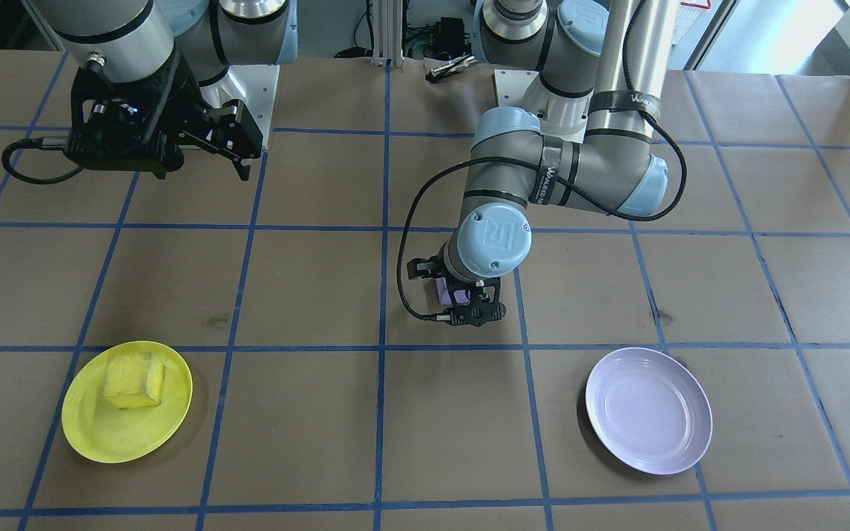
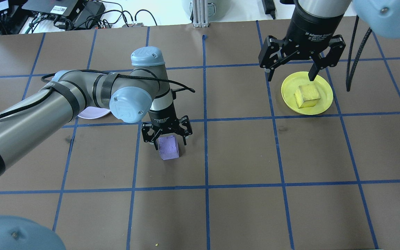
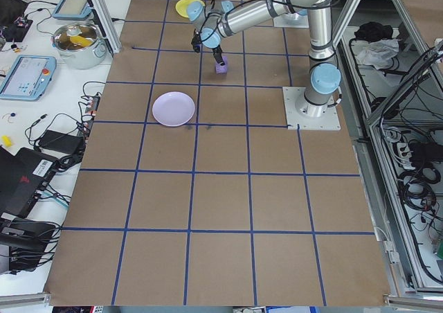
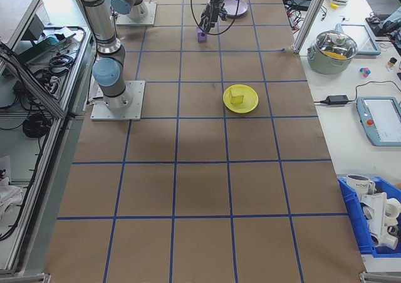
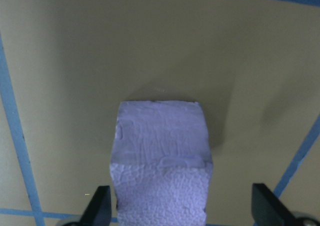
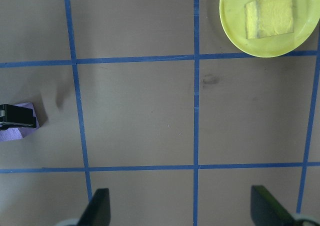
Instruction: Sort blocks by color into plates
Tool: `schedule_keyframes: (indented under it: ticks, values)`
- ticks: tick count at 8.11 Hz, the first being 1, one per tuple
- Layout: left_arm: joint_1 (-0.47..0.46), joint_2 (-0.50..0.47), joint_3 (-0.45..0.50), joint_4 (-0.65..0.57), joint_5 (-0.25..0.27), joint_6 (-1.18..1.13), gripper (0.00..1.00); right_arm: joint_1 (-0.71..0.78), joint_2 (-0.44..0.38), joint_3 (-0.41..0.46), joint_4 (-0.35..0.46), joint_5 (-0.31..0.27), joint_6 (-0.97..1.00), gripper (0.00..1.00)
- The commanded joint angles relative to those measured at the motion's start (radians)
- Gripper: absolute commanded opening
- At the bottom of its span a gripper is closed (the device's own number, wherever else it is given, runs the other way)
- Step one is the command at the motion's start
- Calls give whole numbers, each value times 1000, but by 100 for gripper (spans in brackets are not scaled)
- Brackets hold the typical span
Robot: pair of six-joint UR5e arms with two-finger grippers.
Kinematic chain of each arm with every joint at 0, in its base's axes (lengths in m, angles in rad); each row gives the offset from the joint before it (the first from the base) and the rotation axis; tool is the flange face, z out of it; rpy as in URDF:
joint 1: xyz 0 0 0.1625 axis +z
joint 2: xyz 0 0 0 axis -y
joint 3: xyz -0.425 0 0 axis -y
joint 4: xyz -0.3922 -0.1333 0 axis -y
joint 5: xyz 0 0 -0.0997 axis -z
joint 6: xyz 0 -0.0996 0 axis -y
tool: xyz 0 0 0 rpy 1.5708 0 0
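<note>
Left gripper [image 2: 167, 139] sits low over the purple block [image 2: 169, 147], jaws spread wide, one finger on each side of the cube. In the left wrist view the block [image 5: 160, 163] fills the lower centre, with the left fingertip [image 5: 100, 206] just beside it and the right fingertip [image 5: 267, 206] well clear, so not clamped. Block rests on the table [image 2: 241, 152] near the centre of the overhead view, just left of the middle vertical tape line. In the front-facing view the left gripper [image 1: 462, 295] is at centre frame, and only a sliver of purple block [image 1: 443, 289] shows under the wrist.

Right gripper [image 2: 292, 74] hangs in the upper right of the overhead view, jaws wide, nothing between them, raised above the table. In the front-facing view it [image 1: 237, 151] is upper left. Its wrist view shows both fingertips [image 6: 100, 206] far apart at the bottom edge.

Yellow block [image 2: 307, 96] lies in the yellow plate [image 2: 290, 100], upper right of overhead; lower left in the front-facing view, block [image 1: 134, 380] on plate [image 1: 93, 435].

Lavender plate [image 1: 683, 442] is lower right in the front-facing view, holding nothing, well apart from the purple block. In overhead only an edge of it [image 2: 92, 114] shows under the left arm.

Side-table clutter, including a pot [image 3: 77, 43] and tablets [image 3: 24, 74], lies at the left edge of the exterior left view.
</note>
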Motion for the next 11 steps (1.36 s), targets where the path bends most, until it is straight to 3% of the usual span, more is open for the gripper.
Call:
schedule_keyframes:
  ticks: [1,2,3,4,5,8,10,11]
  values:
    - [1,-33,-1,69,-1,4,92,0,1,0,0,-1,-1,100]
    - [1,-34,-1,71,0,4,49,0,1,0,0,1,1,100]
    - [1,-34,-3,71,-4,-1,44,0,2,0,0,1,1,100]
    - [1,-31,-1,71,-6,1,15,0,2,0,-2,1,1,100]
    - [1,-17,5,72,-9,-2,0,0,2,0,0,1,1,100]
    - [10,55,14,-1,6,8,0,0,4,0,0,1,1,100]
    - [40,107,92,-84,95,46,0,0,4,-2,0,1,2,100]
    - [80,110,162,-125,100,115,0,0,4,0,0,1,2,100]
